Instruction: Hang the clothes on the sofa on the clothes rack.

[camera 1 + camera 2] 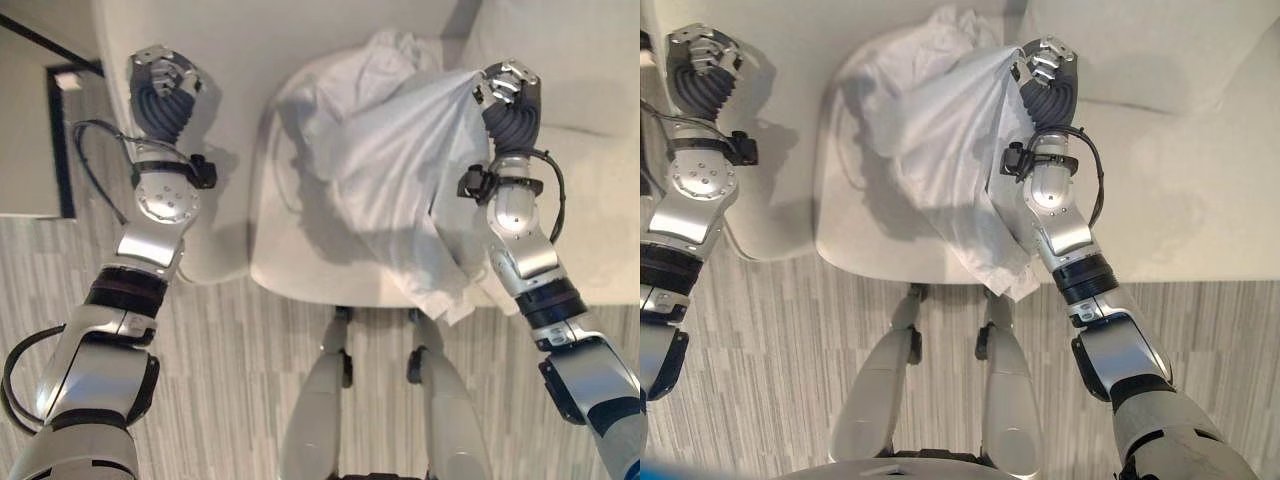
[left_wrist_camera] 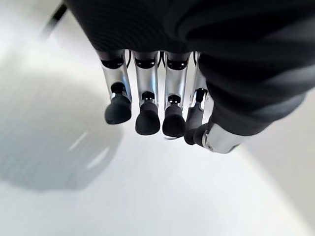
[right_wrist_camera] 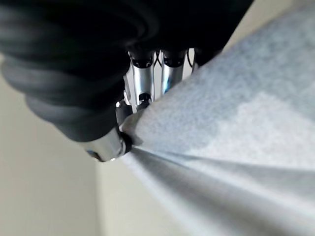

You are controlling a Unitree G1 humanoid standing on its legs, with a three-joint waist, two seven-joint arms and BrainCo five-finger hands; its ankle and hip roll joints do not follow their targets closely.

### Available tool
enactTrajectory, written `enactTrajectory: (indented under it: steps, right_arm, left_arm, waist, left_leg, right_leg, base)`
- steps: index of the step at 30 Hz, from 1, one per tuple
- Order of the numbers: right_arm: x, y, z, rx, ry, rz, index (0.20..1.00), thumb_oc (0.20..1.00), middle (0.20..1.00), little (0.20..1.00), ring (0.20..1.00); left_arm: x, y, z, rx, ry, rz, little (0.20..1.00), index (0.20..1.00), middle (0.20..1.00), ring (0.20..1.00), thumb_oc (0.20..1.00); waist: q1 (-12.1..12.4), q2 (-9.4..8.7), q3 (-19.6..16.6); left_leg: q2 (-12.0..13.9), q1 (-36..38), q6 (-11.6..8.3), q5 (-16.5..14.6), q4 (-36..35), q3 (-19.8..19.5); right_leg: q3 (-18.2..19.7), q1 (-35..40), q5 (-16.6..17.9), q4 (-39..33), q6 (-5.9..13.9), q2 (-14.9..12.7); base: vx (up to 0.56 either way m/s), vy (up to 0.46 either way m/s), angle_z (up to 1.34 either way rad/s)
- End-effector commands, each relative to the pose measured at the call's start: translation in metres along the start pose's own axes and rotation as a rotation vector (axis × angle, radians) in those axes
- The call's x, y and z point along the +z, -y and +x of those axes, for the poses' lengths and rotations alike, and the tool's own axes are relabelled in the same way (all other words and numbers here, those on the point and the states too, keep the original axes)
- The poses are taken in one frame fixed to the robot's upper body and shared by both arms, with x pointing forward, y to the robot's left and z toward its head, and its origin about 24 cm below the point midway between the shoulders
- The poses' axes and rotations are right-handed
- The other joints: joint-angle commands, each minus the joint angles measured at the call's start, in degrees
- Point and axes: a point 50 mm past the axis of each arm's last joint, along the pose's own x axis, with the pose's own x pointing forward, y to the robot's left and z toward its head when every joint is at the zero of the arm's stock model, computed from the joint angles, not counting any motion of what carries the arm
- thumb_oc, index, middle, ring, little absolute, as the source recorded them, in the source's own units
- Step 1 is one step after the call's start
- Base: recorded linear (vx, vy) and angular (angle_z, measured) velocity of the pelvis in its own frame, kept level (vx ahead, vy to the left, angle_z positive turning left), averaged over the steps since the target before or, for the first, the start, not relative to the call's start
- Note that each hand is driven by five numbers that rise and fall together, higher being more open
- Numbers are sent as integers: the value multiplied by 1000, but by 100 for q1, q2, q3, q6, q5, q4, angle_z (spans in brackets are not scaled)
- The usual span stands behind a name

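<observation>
Striped grey flooring [image 1: 230,370] is spreading across the six o'clock part of the head views, below the pale sofa [image 1: 300,270]. On the sofa cushion, a white garment [image 1: 380,150] is lying bunched at about twelve o'clock, with one edge being pulled taut toward two o'clock. Gripping that edge is the right hand [image 1: 1045,65], its fingers and thumb pinching the cloth. At ten o'clock, well apart from the garment, the left hand [image 1: 165,75] is hovering over the sofa, fingers curled and holding nothing.
</observation>
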Motion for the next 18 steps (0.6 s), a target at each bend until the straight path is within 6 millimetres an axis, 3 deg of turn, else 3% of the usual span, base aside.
enactTrajectory:
  steps: [1,12,17,18]
  right_arm:
    - [12,-17,-8,83,89,43,200,200,200,200,200]
    - [15,-5,-25,154,93,70,200,200,200,200,200]
    - [8,1,-33,167,56,51,200,200,200,200,200]
    - [5,7,-36,156,41,45,200,200,200,200,200]
  left_arm:
    - [11,-4,4,-21,99,72,200,200,200,200,200]
    - [28,0,-1,-101,182,93,200,200,200,200,200]
    - [19,4,-13,-108,138,47,200,200,200,200,200]
    - [9,8,-26,-108,89,4,200,200,200,200,200]
  waist:
    - [-35,-243,-815]
    - [-36,-229,-2018]
    - [-30,-251,-2296]
    - [-35,-282,-2378]
  left_leg:
    - [-175,526,66,-539,28,-322]
    - [-10,1496,-23,-760,28,-244]
    - [86,1769,-73,-816,28,-204]
    - [113,1856,-86,-831,28,-193]
  right_leg:
    - [263,541,-50,-105,742,-575]
    - [-57,1620,-410,-105,731,-539]
    - [-126,1912,-529,-105,691,-496]
    - [-140,2008,-563,-105,670,-473]
  base:
    - [188,-114,11]
    - [130,-72,9]
    - [96,-59,0]
    - [44,-27,-3]
